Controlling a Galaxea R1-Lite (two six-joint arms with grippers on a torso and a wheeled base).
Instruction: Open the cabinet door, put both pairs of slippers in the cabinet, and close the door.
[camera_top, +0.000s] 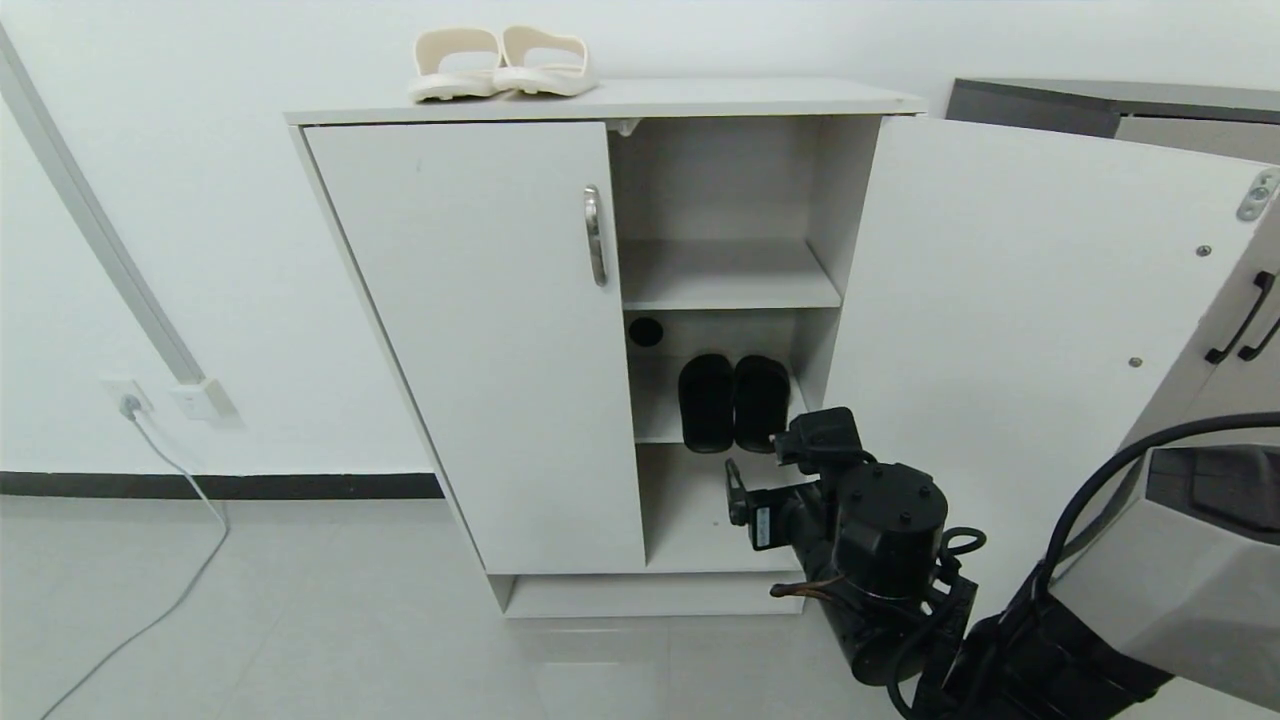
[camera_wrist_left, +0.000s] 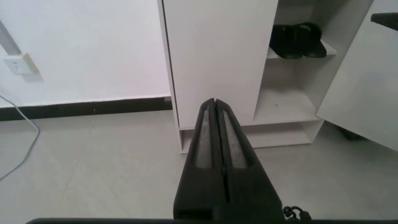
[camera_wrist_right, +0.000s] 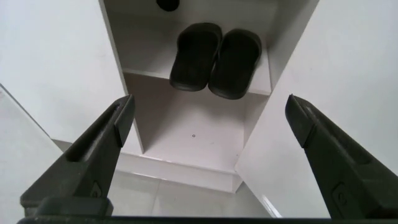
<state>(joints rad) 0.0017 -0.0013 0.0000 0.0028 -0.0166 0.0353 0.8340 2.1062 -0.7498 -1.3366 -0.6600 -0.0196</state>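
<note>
Looking from the head, the cabinet (camera_top: 750, 97) has its right door (camera_top: 1000, 330) swung wide and its left door (camera_top: 470, 340) shut. The black slippers (camera_top: 735, 402) sit on the middle shelf inside. The cream slippers (camera_top: 503, 63) lie on top of the cabinet, not put away yet. The right arm (camera_top: 880, 520) is low, just in front of the opening and near the open door. I think it could bump that door on its way up.

From the left wrist, the left gripper (camera_wrist_left: 213, 106) has its fingers pressed together with nothing in them, well away from the cabinet.

From the right wrist, the right gripper (camera_wrist_right: 209, 104) is spread wide and empty, still some way short of the black slippers. Their ends seem to poke over the shelf edge, so a careless lift could knock them out. Grabbing only one cream slipper could make the other fall.
</note>
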